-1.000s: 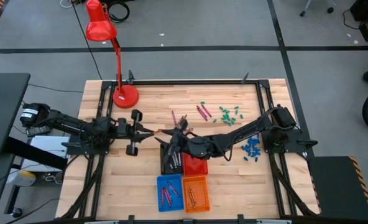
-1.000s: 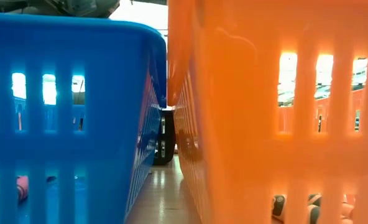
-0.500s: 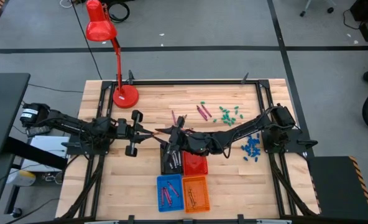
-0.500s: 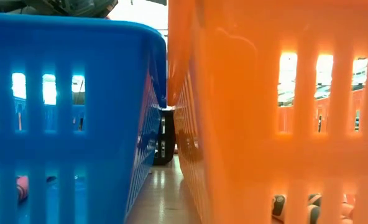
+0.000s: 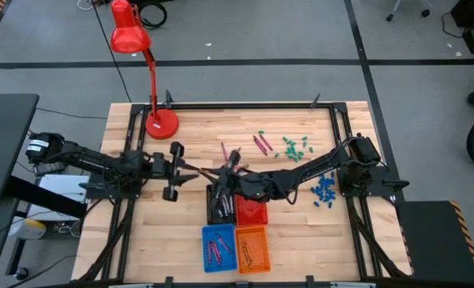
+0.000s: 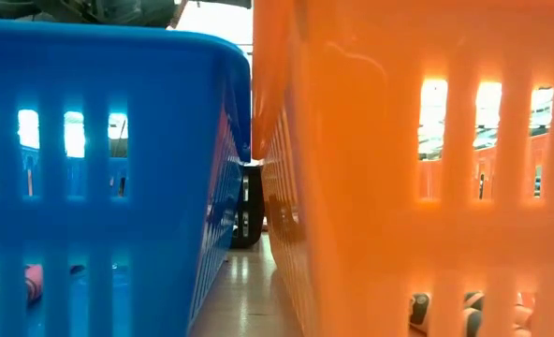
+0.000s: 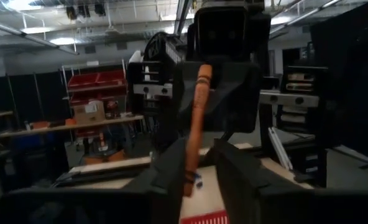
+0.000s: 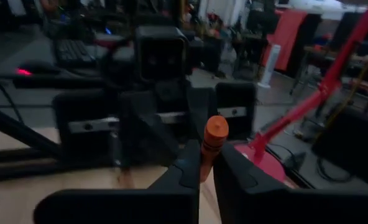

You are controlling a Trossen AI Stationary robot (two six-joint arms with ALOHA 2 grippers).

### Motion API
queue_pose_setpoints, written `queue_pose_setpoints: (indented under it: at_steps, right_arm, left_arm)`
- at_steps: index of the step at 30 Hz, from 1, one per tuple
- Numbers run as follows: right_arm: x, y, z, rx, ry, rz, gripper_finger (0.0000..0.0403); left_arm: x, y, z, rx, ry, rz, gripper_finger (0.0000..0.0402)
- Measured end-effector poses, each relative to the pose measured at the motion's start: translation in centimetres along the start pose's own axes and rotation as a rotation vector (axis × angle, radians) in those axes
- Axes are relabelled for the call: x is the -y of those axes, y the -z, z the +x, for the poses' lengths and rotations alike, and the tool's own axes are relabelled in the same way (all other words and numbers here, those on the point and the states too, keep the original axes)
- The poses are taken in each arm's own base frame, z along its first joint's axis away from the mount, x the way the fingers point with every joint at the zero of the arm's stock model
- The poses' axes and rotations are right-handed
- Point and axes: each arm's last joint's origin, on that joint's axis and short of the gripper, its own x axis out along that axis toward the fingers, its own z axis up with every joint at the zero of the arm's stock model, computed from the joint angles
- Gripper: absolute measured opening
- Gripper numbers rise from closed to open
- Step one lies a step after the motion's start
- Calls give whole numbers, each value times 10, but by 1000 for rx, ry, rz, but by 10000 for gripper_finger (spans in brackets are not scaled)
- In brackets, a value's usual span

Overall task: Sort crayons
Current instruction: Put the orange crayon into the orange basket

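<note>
A: Largest first. Wooden worktop [image 5: 301, 216] fills the middle of the high view; red lamp [image 5: 133, 48] stands at its upper left corner.

B: Baskets?

A: Four, lower centre of the frame: black basket [image 5: 220, 205] and red basket [image 5: 251, 213] side by side, blue basket [image 5: 218, 247] and orange basket [image 5: 251, 247] below them. The low view shows only the blue and orange walls up close.

B: Arms?

A: Both reach to the centre, just above the black basket. Left gripper [image 5: 206, 171] and right gripper [image 5: 223, 171] meet tip to tip.

B: Jaws?

A: Right jaws are closed narrow on an orange crayon [image 8: 211, 144], seen standing between them in the right wrist view. In the left wrist view the same crayon sits between the left fingers [image 7: 168, 171], which stand a little apart; whether they touch it, I cannot tell.

B: Remaining crayons?

A: Loose crayons [image 5: 262, 143] lie right of upper centre, some in each of the black, blue and orange baskets. Green pieces [image 5: 294, 149] and blue pieces [image 5: 324, 191] sit toward the right.
</note>
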Motion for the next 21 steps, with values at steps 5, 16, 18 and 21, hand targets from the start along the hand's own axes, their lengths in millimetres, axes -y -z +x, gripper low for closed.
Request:
queue_pose_setpoints:
  at_steps: [5, 16, 18, 21]
  right_arm:
    - [-5, 12, -4, -109, 1, 40, 48]
    - [-31, 45, -31, -571, -313, 469, 49]
    - [-38, 47, -39, -626, -351, 500, 49]
    - [-46, 51, -49, -715, -387, 523, 49]
  left_arm:
    - [1, 12, -1, -120, 6, -2, 162]
    - [3, 27, -4, -283, 4, -87, 183]
    - [3, 33, -6, -351, 6, -97, 183]
    - [4, 40, -9, -432, -9, -110, 183]
